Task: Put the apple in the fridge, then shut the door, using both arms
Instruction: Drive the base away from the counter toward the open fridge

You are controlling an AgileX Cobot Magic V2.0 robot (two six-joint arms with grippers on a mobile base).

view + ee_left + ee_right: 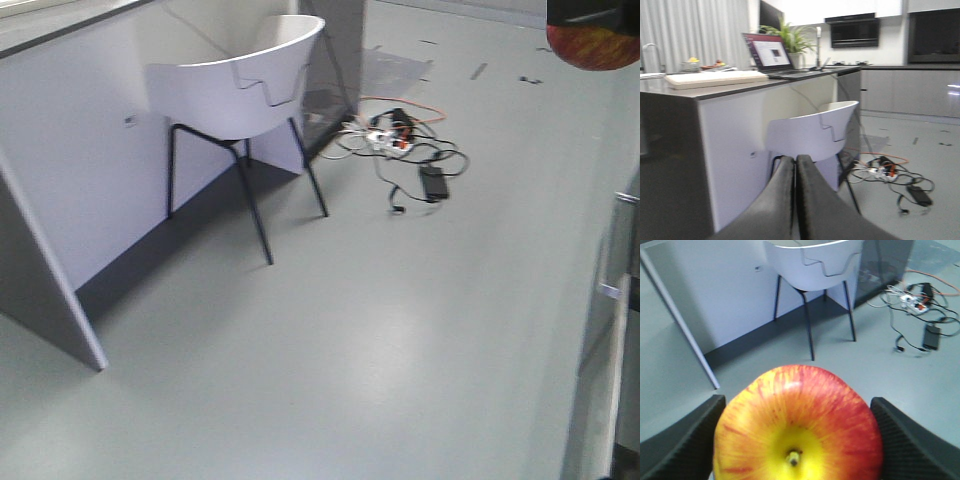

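Brown stem [793,458] of apple [805,405], right-wrist view only

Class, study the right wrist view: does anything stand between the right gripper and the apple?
Nothing visible does. The apple sits directly between the right gripper's dark fingers, which flank it closely on both sides with no other object between them.
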